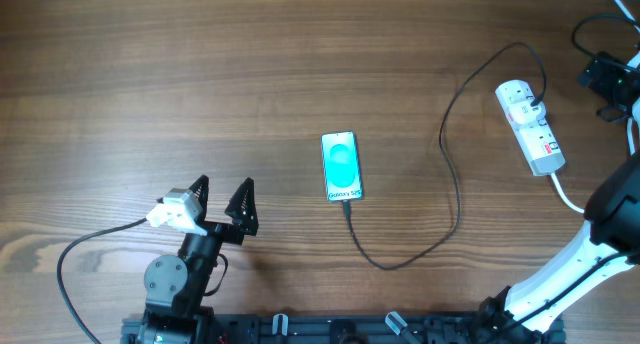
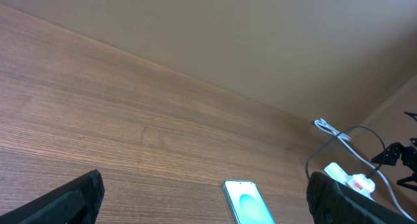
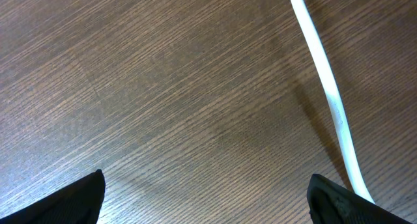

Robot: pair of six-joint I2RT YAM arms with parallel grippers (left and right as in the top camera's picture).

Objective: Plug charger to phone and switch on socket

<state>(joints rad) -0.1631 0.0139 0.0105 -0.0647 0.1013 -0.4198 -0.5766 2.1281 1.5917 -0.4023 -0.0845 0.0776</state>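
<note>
A: Phone (image 1: 342, 167) lies mid-table with its screen lit. The charger (image 1: 452, 184) loops from its near end round to the socket (image 1: 530, 127) at far right. We take the plug as seated, though the joint is too small to confirm.

B: Then the switch is our step in hand. Left gripper (image 1: 223, 184) has fingers apart, empty, well off the phone. Right gripper (image 3: 205, 195) is spread wide, empty, beside the white cord (image 3: 326, 94).

A: Next we need the right one over the strip, a fingertip square on the red switch.

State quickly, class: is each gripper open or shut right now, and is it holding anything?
Left gripper: open, holding nothing.
Right gripper: open, holding nothing.
</note>
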